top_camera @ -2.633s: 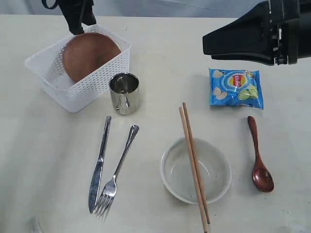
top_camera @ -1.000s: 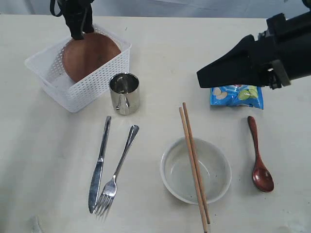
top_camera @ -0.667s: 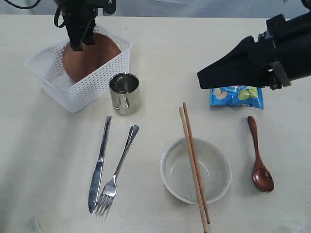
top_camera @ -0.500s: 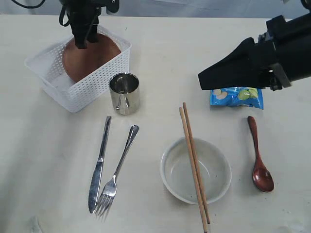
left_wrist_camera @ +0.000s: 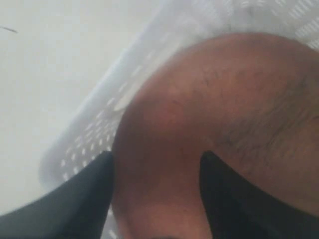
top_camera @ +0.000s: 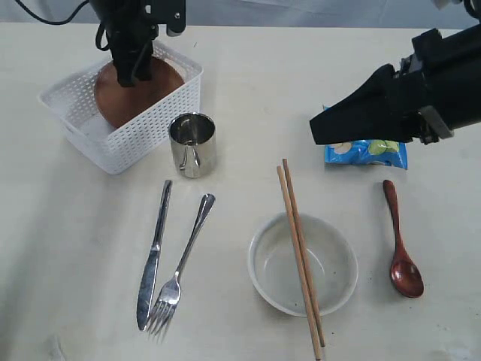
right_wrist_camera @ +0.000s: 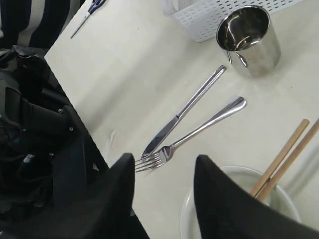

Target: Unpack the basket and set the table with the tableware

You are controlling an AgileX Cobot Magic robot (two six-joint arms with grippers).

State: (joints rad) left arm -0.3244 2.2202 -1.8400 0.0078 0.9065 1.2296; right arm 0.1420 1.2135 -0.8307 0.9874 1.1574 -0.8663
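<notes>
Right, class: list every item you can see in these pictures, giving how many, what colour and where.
basket: one, white, upper left of the exterior view
plate: one, reddish-brown, inside the basket
steel cup: one, silver, just outside the basket
knife: one, silver, below the cup
fork: one, silver, right of the knife
bowl: one, pale, lower centre
chopsticks: one pair, wooden, lying across the bowl
spoon: one, dark red-brown, right of the bowl
chips bag: one, blue, above the spoon, partly hidden by the right arm
blue-handled tool: one, near the table edge, too small to name
table: one, cream
left end effector: black, open, over the plate
right end effector: black, open, empty
</notes>
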